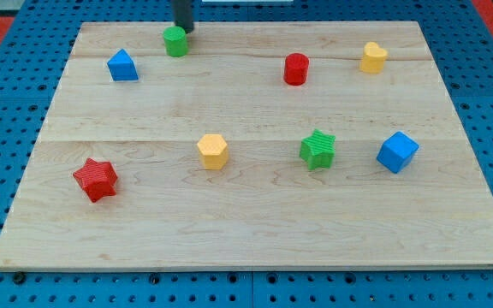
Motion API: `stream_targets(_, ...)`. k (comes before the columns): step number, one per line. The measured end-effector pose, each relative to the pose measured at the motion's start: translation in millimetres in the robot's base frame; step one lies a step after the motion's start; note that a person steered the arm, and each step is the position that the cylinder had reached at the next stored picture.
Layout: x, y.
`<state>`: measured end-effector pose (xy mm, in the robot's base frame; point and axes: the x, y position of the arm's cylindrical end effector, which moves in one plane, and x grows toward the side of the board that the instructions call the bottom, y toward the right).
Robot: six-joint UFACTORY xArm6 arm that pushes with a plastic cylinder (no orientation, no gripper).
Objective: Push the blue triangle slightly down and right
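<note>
The blue triangle (122, 66) lies on the wooden board (255, 214) near the view's top left. My tip (183, 30) is at the view's top edge, just above and right of a green cylinder (175, 41), close to it or touching it. The tip stands right of and slightly above the blue triangle, with the green cylinder between them.
A red cylinder (295, 68) and a yellow block (372, 57) sit at the top right. A red star (96, 179) lies at the lower left. A yellow hexagon (213, 151), a green star (318, 149) and a blue cube (397, 151) line the middle.
</note>
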<state>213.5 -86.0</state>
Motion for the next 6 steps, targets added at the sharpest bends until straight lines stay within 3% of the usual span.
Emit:
stream_targets(1, 21, -12)
stream_targets(3, 18, -101)
stream_targets(4, 31, -40)
stream_targets(5, 44, -44)
stream_targets(6, 44, -96)
